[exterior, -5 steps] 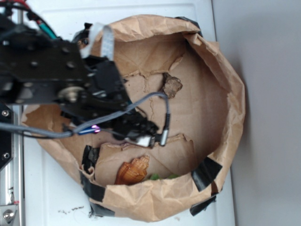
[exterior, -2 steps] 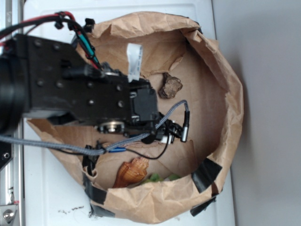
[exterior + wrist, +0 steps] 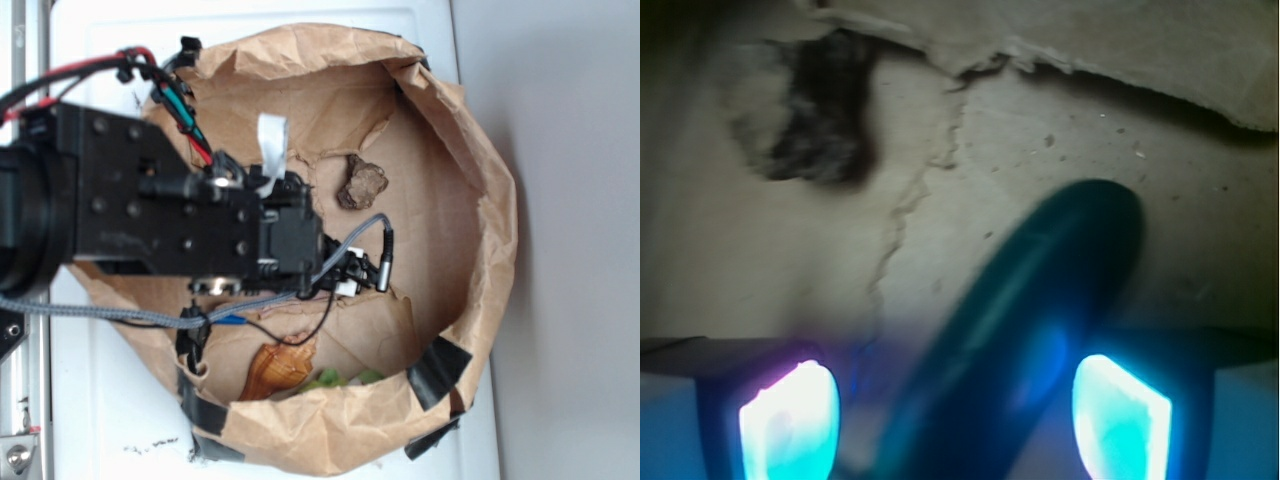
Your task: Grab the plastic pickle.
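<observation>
The plastic pickle point(image 3: 1060, 270) is a glossy dark green capsule lying slanted on the brown paper floor in the wrist view. Its lower end runs down between my gripper's point(image 3: 955, 420) two glowing pads. The left pad point(image 3: 790, 420) stands apart from it with paper showing in the gap, and the right pad point(image 3: 1118, 415) sits close beside it. The gripper is open. In the exterior view the black arm point(image 3: 170, 220) reaches over the middle of the bag and hides the pickle; only the gripper's end point(image 3: 348, 272) shows.
A brown paper bag point(image 3: 480, 150) with a rolled rim and black tape patches point(image 3: 438, 368) holds everything. An orange-brown shell toy point(image 3: 278, 368) and lime-green pieces point(image 3: 335, 380) lie at its near wall, and a brown lump point(image 3: 362, 182) lies farther back. White surface point(image 3: 110, 410) surrounds the bag.
The arm has changed pose and come over the bag's middle, then shifted slightly left. The shell toy and the brown lump have not moved.
</observation>
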You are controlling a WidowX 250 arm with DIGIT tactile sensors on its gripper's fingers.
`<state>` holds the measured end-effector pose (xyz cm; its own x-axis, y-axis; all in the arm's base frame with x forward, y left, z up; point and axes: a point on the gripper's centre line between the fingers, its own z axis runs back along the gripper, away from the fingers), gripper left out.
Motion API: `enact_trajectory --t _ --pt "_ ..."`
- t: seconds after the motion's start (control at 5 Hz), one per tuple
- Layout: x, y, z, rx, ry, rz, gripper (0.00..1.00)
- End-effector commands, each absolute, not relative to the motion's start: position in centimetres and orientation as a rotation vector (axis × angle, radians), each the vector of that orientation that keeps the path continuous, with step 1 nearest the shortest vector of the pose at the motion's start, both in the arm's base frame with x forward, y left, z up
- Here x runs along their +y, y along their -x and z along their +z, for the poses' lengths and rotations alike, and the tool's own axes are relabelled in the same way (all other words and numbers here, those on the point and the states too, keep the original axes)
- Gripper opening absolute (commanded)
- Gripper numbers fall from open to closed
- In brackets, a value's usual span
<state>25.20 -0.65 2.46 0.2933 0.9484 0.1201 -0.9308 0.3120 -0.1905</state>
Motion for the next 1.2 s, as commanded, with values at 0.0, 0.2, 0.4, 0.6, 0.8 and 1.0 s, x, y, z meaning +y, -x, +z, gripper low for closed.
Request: enact_trajectory --t 0.0,0.2,0.4,0.6,0.8,1.0 --pt "-0.2 -24.9 0.8 -0.285 0.058 1.263 0.72" --pt "-0.3 -24.7 0.8 -0.297 0.067 1.259 0.00" --pt "-0.6 -24.5 0.7 -0.323 0.070 1.237 0.00" --pt "-1.0 -24.9 3.8 -0.332 0.170 1.218 0.00" --pt "-1.7 -25.7 7.7 -0.427 0.313 1.188 0.00" --pt "-2.0 -26.5 10.2 -0.415 0.351 1.186 0.00"
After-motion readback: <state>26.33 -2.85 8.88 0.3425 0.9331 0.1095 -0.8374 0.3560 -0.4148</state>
